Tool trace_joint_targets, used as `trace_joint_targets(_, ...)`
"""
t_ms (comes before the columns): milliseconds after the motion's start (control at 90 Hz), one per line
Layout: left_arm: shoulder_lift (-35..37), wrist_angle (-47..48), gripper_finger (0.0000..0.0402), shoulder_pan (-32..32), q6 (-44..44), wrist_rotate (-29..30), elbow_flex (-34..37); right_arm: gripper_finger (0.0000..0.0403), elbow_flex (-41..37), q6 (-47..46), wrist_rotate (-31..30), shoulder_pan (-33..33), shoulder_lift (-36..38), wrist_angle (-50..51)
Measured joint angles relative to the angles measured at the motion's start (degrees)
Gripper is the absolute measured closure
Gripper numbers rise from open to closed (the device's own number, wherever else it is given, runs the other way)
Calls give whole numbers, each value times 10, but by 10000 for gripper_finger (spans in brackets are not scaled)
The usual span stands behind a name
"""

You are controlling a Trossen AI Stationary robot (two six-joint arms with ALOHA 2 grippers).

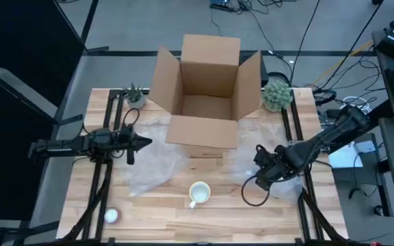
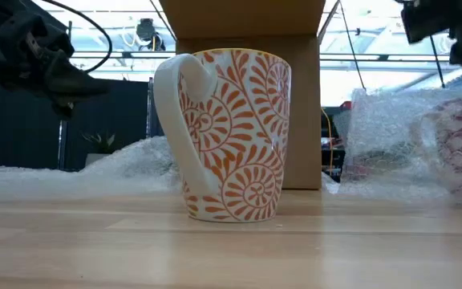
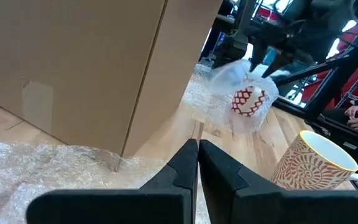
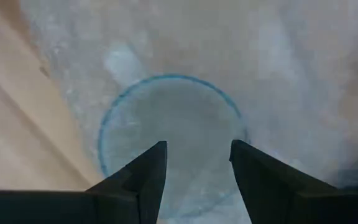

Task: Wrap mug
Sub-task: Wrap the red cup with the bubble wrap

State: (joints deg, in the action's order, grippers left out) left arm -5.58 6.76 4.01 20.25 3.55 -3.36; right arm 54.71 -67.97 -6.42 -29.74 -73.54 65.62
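Note:
A white mug with an orange leaf pattern (image 1: pixel 198 193) stands upright and bare on the wooden table, near its front edge. To its right, a second mug with a red pattern (image 3: pixel 248 102) sits inside clear bubble wrap (image 1: pixel 282 179). My right gripper (image 1: pixel 260 167) is open above it, and the mug's round mouth (image 4: pixel 166 134) shows through the wrap below the fingers. My left gripper (image 1: pixel 142 142) is shut and holds nothing. It hovers left of the cardboard box (image 1: pixel 207 89), above another sheet of bubble wrap (image 1: pixel 152 167). My right gripper points down over the wrapped mug's mouth, one finger (image 4: pixel 145 177) toward each side of it. I cannot tell whether the fingertips touch the bubble wrap. The wrapped mug rests on the table.
The open cardboard box stands at the table's far middle, flaps spread. A bushy plant (image 1: pixel 276 94) sits far right and a small one (image 1: pixel 134 96) far left. A small white round object (image 1: pixel 111 215) lies near the front left corner. A person's hand (image 3: pixel 356 113) shows beyond the table.

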Motion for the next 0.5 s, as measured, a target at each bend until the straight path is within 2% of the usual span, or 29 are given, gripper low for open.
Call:
trace_joint_targets(144, 0, 0, 398, 0, 0, 0, 0, 239, -6, 3, 12, 2, 1, -6)
trace_joint_targets(300, 0, 0, 398, 0, 3, 0, 0, 239, 45, 1, 22, 2, 9, 71)
trace_joint_targets(500, 0, 0, 398, 0, 3, 0, 0, 239, 91, -50, -63, 2, 9, 214)
